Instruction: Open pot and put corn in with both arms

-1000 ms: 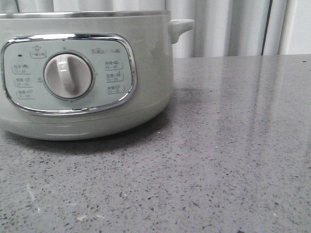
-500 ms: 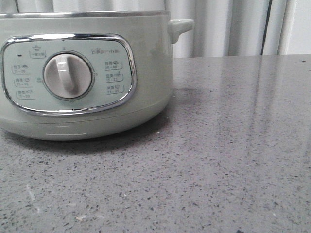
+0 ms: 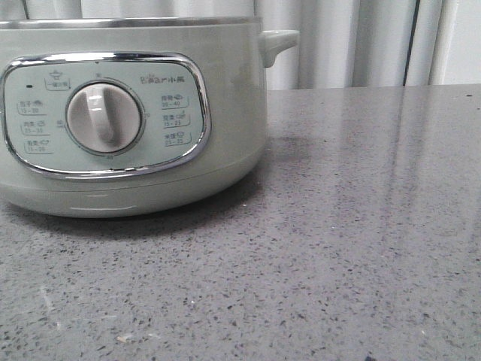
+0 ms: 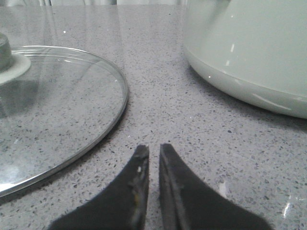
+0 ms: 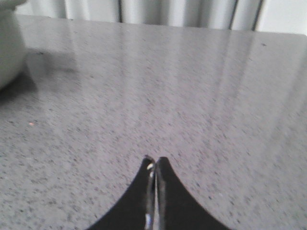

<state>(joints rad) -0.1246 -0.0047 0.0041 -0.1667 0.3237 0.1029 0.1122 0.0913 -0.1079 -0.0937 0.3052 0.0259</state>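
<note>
The pale green pot [image 3: 225, 113] stands at the left of the grey counter, its control panel and round dial [image 3: 104, 118] facing me and its steel rim at the top edge of the view. No lid shows on the pot. Its glass lid [image 4: 57, 110] lies flat on the counter beside it. My left gripper [image 4: 154, 147] is low over the counter between the lid and the pot [image 4: 249, 52], shut but for a thin slit and empty. My right gripper [image 5: 156, 159] is shut and empty over bare counter, the pot's wall [image 5: 7, 48] far off to one side. The corn is out of view.
The speckled grey counter [image 3: 361, 226] stretches to the right of the pot. A pale pleated curtain [image 3: 353, 41] hangs behind its far edge. The pot's small side handle [image 3: 278, 41] sticks out to the right.
The pot has shifted very slightly to the left in the front view. Nothing else has visibly changed.
</note>
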